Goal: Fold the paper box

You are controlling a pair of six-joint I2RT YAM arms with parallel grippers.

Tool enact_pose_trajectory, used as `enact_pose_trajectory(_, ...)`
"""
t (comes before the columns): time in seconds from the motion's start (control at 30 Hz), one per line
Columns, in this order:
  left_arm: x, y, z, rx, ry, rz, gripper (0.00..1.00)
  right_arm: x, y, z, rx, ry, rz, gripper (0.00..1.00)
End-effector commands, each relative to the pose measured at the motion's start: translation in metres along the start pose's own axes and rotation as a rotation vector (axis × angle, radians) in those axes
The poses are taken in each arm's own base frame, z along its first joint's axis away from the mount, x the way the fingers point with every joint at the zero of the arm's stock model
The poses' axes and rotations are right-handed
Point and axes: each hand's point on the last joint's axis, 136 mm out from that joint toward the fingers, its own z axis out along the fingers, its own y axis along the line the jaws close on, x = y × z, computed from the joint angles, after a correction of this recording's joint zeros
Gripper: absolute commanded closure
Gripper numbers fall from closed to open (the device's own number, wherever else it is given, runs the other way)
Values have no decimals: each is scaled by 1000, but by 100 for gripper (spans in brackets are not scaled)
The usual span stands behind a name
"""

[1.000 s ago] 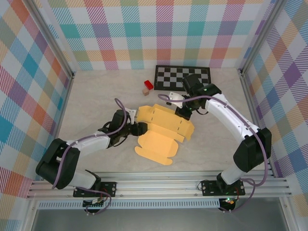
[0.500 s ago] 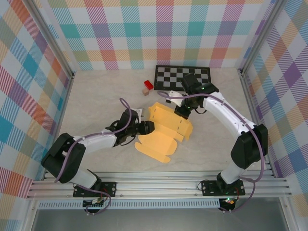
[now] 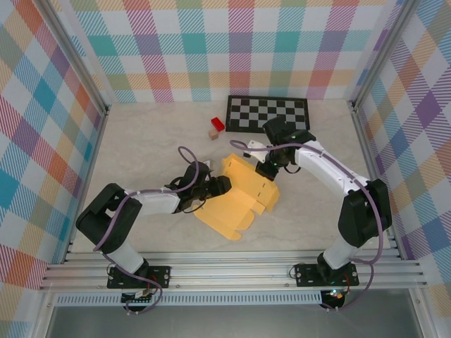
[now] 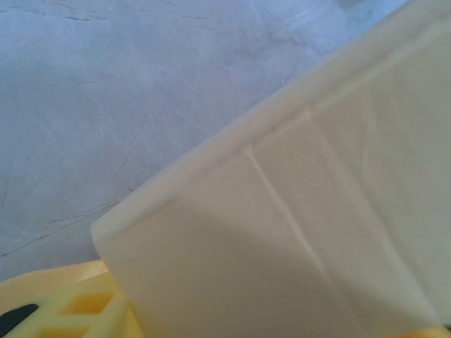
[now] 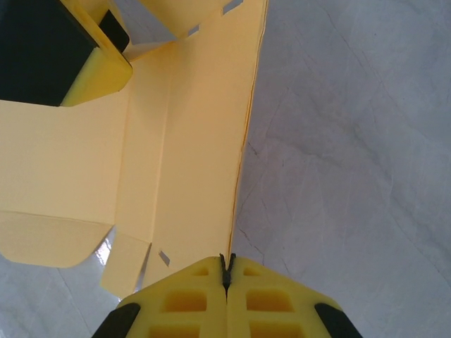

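On table (image 3: 141,148) centre: paper box (image 3: 236,205), light, thin, crease-prone card, judged best taken by edges; right gripper (image 5: 227,266) clamped on one edge; left gripper (image 3: 218,186) at opposite flap, closure not discernible.

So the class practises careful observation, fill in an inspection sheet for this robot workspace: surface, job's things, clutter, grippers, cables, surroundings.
Surface: pale marbled table.
Job's things: yellow paper box, partly folded.
Clutter: red block beside tan block; checkerboard mat behind.
Grippers: right gripper shut on the box's edge; left gripper against its left side, grip unclear.
Cables: purple cables loop along both arms.
Surroundings: plaid walls; metal rail in front.
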Motion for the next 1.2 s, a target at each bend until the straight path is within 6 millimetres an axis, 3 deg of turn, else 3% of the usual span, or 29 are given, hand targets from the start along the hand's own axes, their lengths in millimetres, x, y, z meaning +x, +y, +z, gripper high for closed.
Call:
enact_pose_trajectory(0.0,-12,-24,-4,87,-59,-16,47,-1,6,2,-4,-24,-23,100)
enact_pose_trajectory(0.2,-12,-11,-45,-31,-1,168,44,12,-11,8,119,12,-108,100)
enact_pose_trajectory(0.37,-28,-10,-95,-119,-10,354,41,9,-17,11,177,-34,-187,100)
enact_pose_trajectory(0.5,-40,2,-116,-199,0,411,41,4,-21,9,243,-94,-289,100)
enact_pose_trajectory(0.6,-53,15,-118,-228,-27,386,42,0,-21,5,299,-142,-378,100)
enact_pose_trajectory(0.7,-60,18,-107,-184,-75,374,43,-3,-22,1,393,-159,-483,100)
enact_pose_trajectory(0.97,-42,9,-84,-3,-81,465,46,-16,-35,-10,604,-180,-607,100)
enact_pose_trajectory(1.17,-38,38,-87,-116,-123,519,48,-16,-30,-11,645,-173,-665,100)
